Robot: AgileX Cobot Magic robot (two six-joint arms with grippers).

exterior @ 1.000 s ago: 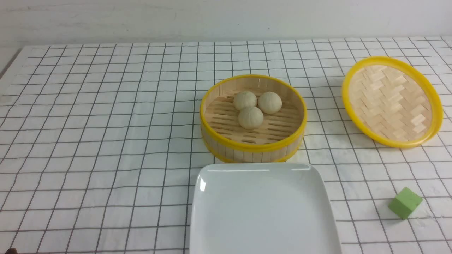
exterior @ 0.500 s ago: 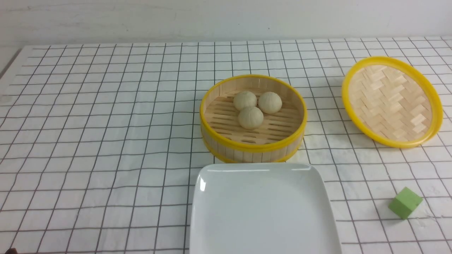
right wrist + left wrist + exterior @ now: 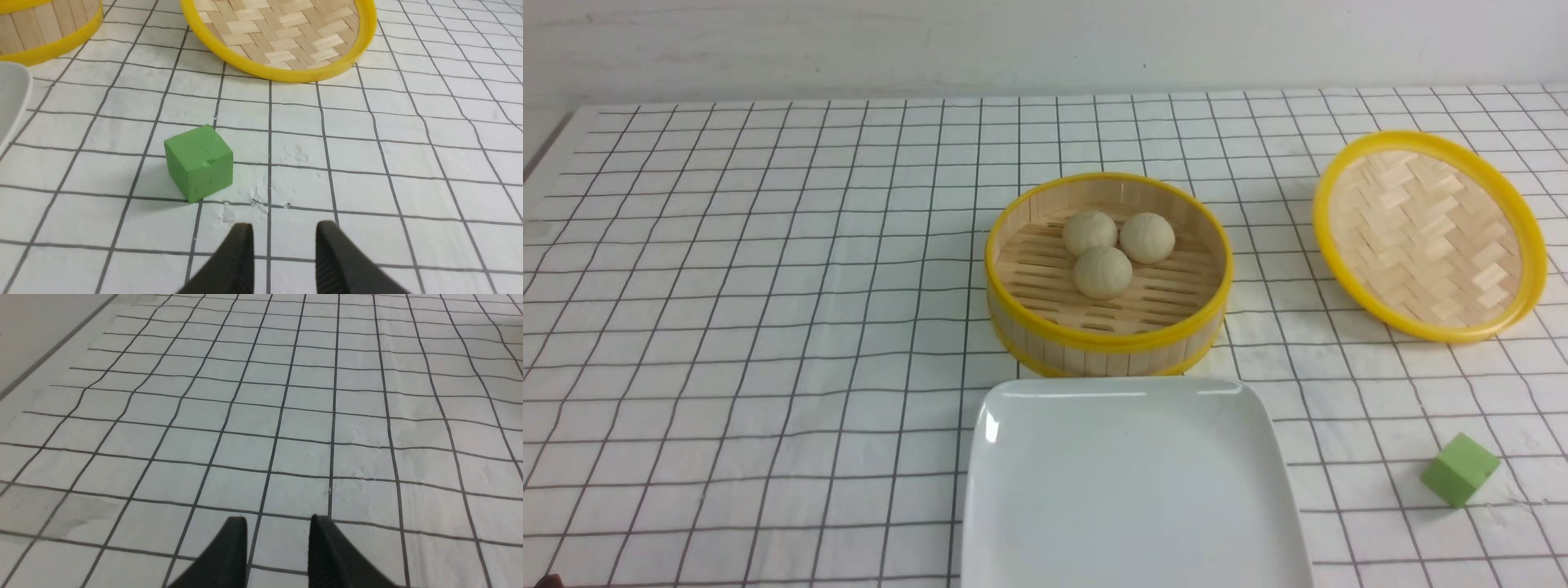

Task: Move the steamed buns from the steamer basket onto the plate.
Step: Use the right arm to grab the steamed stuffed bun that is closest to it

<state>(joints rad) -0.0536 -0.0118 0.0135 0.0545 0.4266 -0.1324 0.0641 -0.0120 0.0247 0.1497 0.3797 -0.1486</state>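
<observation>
- Left end effector (image 3: pixel 278 524): jaws parted, empty, above the bare grid-cloth table (image 3: pixel 286 416).
- Right end effector (image 3: pixel 284 230): parted, empty. Judged the nearer arm, with the steamer basket (image 3: pixel 49 32) forward and to its left.
- Steamed buns (image 3: pixel 1103 272): three, round, matte dough, clustered inside the slatted bamboo basket.
- Plate (image 3: pixel 1135 490): glossy white, square, just in front of the basket.

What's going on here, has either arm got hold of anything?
Nothing is being handled at this moment. All three steamed buns sit in the steamer basket, and the plate in front of it has no bun on it. The left gripper is open over bare grid cloth. The right gripper is open too, near the green cube, with the lid lying beyond the cube. The transfer has not started.
</observation>
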